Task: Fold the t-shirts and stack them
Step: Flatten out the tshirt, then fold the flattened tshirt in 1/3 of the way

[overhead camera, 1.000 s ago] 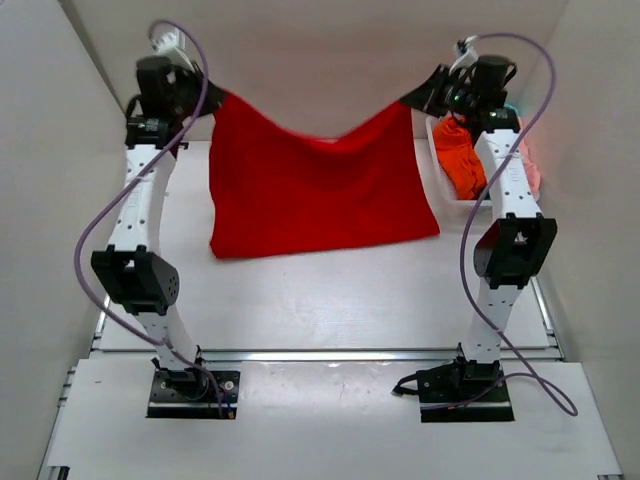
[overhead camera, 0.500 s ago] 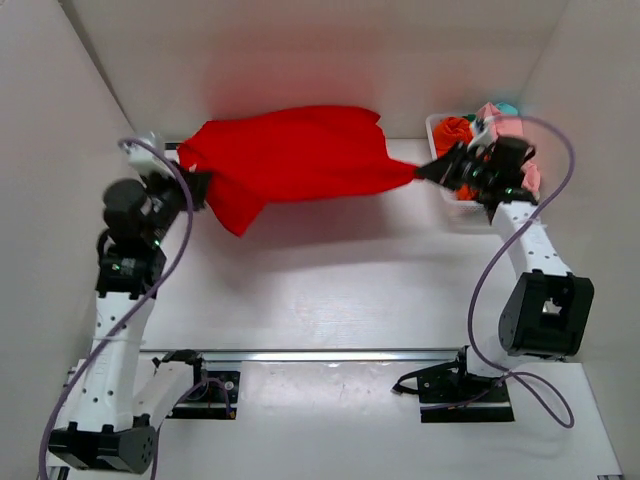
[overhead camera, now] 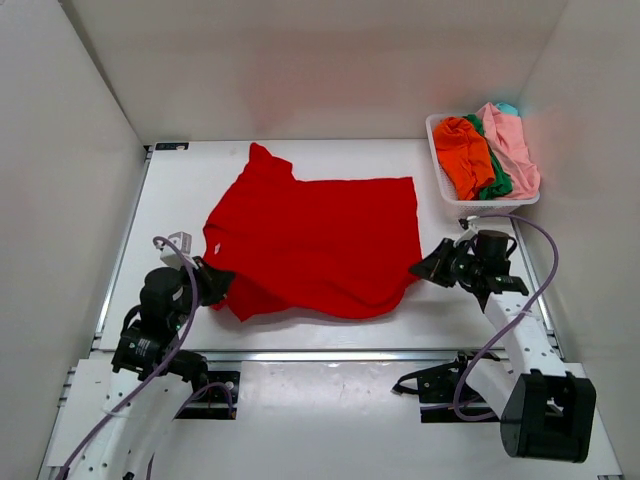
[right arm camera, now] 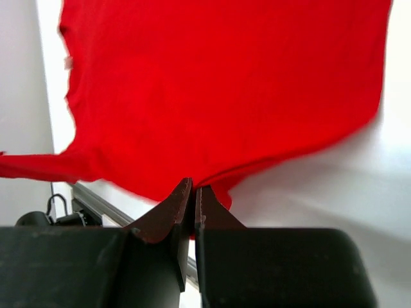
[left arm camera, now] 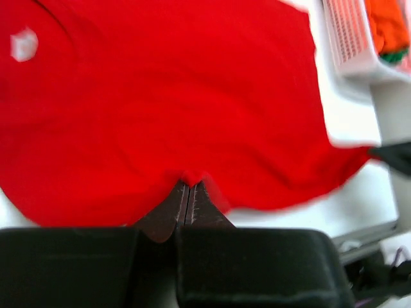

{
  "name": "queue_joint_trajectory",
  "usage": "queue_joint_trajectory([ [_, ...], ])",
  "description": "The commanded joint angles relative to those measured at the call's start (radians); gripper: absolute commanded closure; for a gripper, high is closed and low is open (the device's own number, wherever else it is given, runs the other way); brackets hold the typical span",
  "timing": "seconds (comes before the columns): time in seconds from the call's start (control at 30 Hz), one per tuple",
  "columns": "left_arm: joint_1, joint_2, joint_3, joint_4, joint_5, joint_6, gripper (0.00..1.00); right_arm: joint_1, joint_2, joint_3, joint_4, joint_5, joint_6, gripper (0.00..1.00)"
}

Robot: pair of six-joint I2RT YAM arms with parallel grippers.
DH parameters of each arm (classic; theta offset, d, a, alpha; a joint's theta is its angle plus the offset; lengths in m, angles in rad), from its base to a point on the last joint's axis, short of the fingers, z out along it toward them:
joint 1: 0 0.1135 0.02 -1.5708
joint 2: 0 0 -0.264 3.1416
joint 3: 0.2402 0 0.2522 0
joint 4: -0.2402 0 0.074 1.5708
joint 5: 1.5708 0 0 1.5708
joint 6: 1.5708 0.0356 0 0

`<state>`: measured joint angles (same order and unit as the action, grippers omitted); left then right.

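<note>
The red t-shirt is partly down from the air and now lies with its far part on the tabletop. The left hand and right hand each pinch its near edge, I think. Folding comes next.

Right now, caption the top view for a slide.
Left claw and right claw pinch near corners of the red shirt partly spread on the table; other shirts fill the basket.

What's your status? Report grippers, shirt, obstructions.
Left gripper shut on red t-shirt, near-left edge. Right gripper shut on its near-right edge. Shirt partly spread on table, unfolded. Basket with other t-shirts apart, far right.
</note>
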<state>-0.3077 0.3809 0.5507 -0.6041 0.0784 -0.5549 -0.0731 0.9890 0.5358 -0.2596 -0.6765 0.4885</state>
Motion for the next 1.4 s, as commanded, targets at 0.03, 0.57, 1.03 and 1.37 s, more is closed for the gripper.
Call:
queue_joint_trajectory([
  [0.03,0.026,-0.004,0.025,-0.124,0.026,-0.108,1.00,-0.013,-0.059,-0.033,-0.136,0.072,-0.039,0.99],
  [0.57,0.033,0.268,0.089,0.076,-0.061,0.007,1.00,-0.180,0.022,0.041,-0.216,0.175,-0.022,1.00],
  [1.03,0.094,0.392,0.201,0.124,-0.114,0.082,1.00,-0.094,0.031,0.059,-0.153,0.109,0.067,1.00],
  [1.37,0.154,0.472,0.180,0.210,-0.111,0.115,1.00,-0.134,0.095,0.069,-0.136,0.107,0.035,1.00],
])
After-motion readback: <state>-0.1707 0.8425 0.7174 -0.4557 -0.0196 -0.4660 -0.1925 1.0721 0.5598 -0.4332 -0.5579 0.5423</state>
